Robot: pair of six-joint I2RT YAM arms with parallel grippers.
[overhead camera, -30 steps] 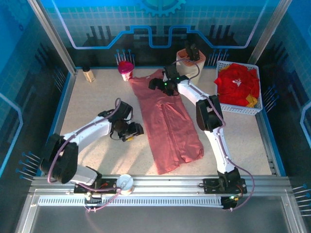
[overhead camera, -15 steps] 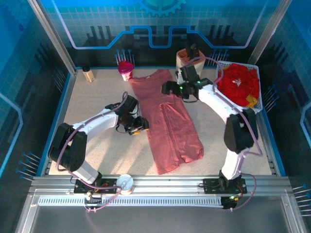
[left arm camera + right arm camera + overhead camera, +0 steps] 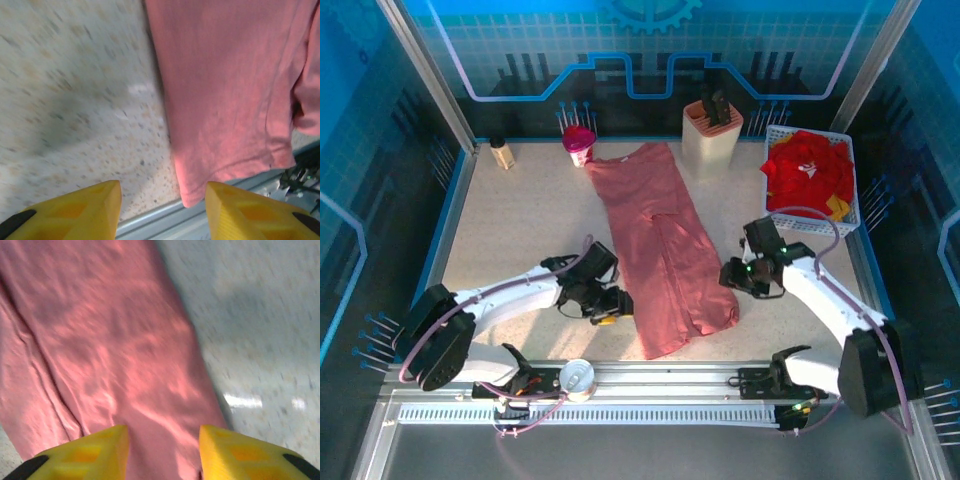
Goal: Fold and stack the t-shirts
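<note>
The flat t-shirt (image 3: pixel 660 250) is looking plain dusty salmon-pink, the piled t-shirts (image 3: pixel 807 170) are glowing bright red with some yellow in a white mesh basket (image 3: pixel 810 228), and the table (image 3: pixel 510 230) is showing speckled beige.

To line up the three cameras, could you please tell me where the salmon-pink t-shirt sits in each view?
Top external: the salmon-pink t-shirt lies lengthwise at mid-table.
Left wrist: upper right, with its hem corner at bottom centre.
Right wrist: left half and centre.
Shared landmark: the speckled tabletop bordering the cloth's long edge.

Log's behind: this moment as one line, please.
pink t-shirt: folded lengthwise | left hand: open, near-left hem | right hand: open, near-right edge | red t-shirts: in basket
</note>
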